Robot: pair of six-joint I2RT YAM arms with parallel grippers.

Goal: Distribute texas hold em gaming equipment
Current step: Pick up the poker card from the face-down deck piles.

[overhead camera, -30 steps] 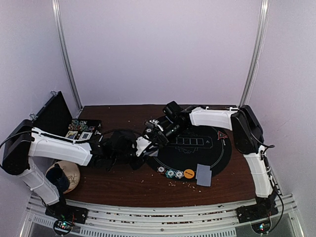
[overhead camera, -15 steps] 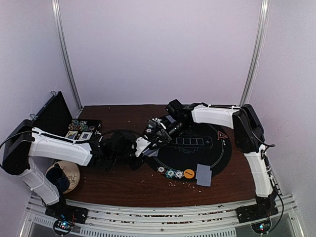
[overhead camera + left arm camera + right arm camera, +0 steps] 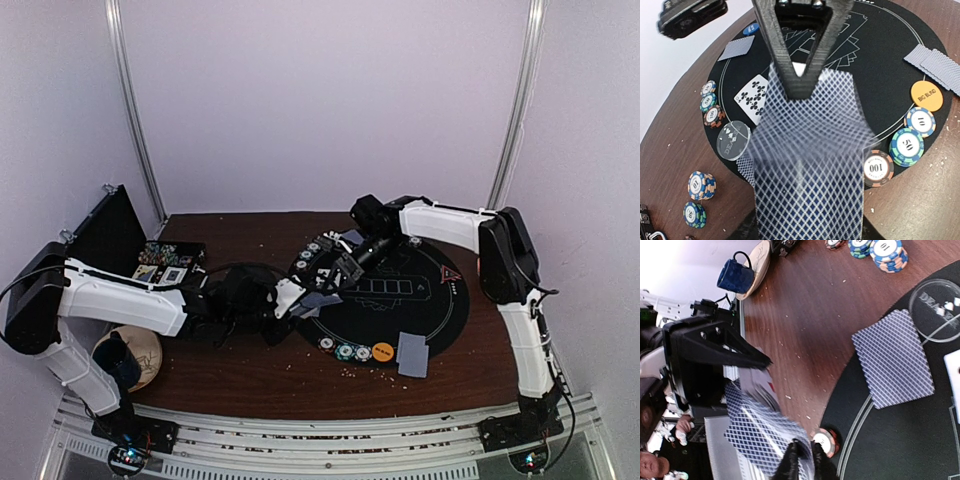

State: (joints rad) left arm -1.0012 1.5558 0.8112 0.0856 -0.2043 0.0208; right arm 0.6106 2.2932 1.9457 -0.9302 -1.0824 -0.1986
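Blue-backed deck (image 3: 810,165) sits clamped in the left tool (image 3: 802,87), held out like a dealer's stock beside the black mat (image 3: 880,65), so the right tool (image 3: 802,462), pinched onto the top card (image 3: 767,440), can likely peel it off.

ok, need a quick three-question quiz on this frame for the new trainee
1. True or false: the left gripper holds the deck.
2. The orange disc reads: A) Dealer B) Big Blind C) Small Blind
3. What suit is the face-up card on the mat?
Key: 1 true; 2 B; 3 clubs.
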